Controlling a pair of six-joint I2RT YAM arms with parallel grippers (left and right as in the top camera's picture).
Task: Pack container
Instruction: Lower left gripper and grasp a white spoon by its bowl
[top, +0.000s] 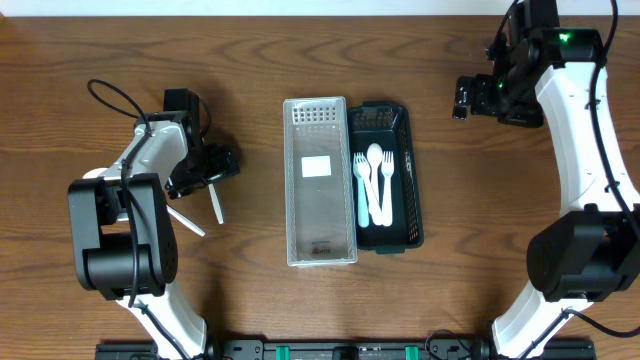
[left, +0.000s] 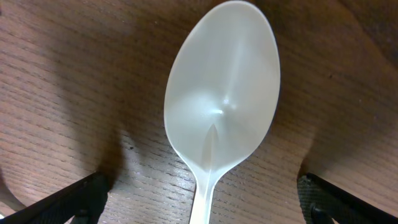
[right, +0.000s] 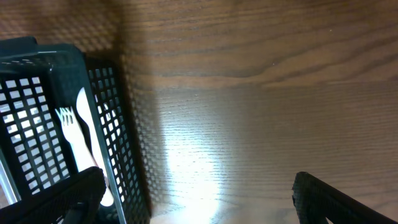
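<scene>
A white plastic spoon (left: 221, 99) lies on the wooden table, its bowl filling the left wrist view. My left gripper (left: 202, 196) is open, with one finger on each side of the spoon's handle and not touching it. In the overhead view the left gripper (top: 220, 161) sits left of the containers, with a white utensil (top: 215, 203) just below it. A dark mesh basket (top: 412, 175) holds several white and pale teal spoons and forks (top: 374, 185). My right gripper (top: 462, 97) is open and empty, above the table to the right of the basket (right: 118, 124).
A clear rectangular plastic tray (top: 291, 180) with a perforated end lies against the basket's left side. A second white utensil (top: 186, 220) lies on the table below the left arm. Bare wood shows right of the basket (right: 261, 124).
</scene>
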